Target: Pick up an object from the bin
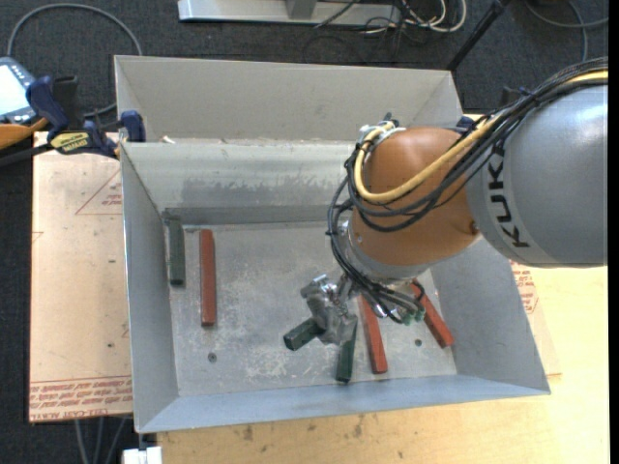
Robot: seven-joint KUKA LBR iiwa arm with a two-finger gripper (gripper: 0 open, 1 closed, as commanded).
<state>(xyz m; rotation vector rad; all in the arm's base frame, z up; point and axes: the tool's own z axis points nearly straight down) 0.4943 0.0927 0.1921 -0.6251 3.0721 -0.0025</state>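
My gripper is low in the bin's right-of-centre area, under the orange wrist cover. A short dark green stick lies slanted at its left tip and touches the metal there. A second dark green stick lies just below the gripper, near the front wall. A red stick lies right beside the gripper, pointing to the front. Another red stick lies further right, partly under the arm. Whether anything is clamped is hidden by the gripper's own body.
At the bin's left side a dark green stick and a longer red stick lie side by side, parallel to the left wall. The arm and its cables cover the bin's right rear part.
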